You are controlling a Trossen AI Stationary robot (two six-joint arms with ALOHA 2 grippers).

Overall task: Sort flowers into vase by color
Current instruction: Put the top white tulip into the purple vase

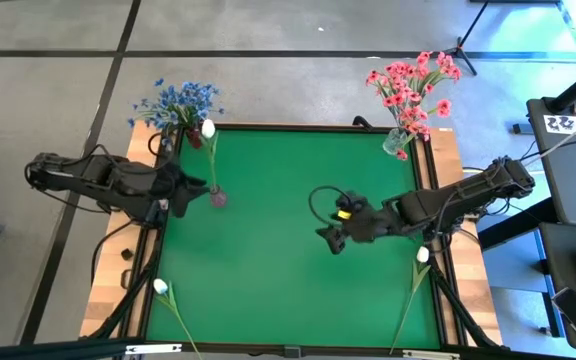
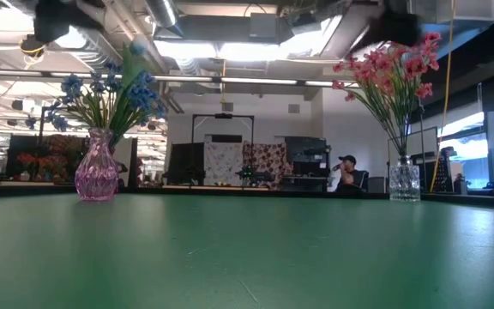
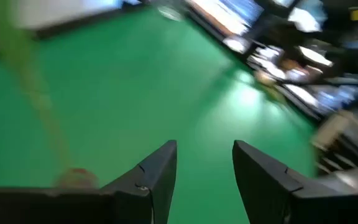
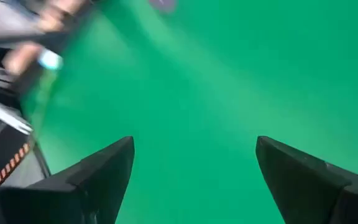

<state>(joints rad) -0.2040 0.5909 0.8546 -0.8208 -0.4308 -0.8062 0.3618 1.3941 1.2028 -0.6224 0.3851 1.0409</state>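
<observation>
In the high view a white-bud flower (image 1: 208,128) stands with its stem in a small pink vase (image 1: 217,197) on the table's left side. My left gripper (image 1: 190,195) is open just left of that vase, touching nothing; its wrist view shows the blurred stem (image 3: 36,93) and vase (image 3: 76,178) off to one side of the open fingers (image 3: 204,162). My right gripper (image 1: 330,240) hangs open over the table's middle (image 4: 194,162). Blue flowers (image 1: 178,103) stand at the far left corner. Pink flowers (image 1: 413,85) stand in a clear vase (image 1: 398,143) at the far right corner.
Two more white-bud flowers lie flat: one near the near left corner (image 1: 160,287), one along the right edge (image 1: 422,255). In the low view the pink vase (image 2: 97,176) and the clear vase (image 2: 404,182) stand far back. A person (image 2: 346,172) sits in the room behind.
</observation>
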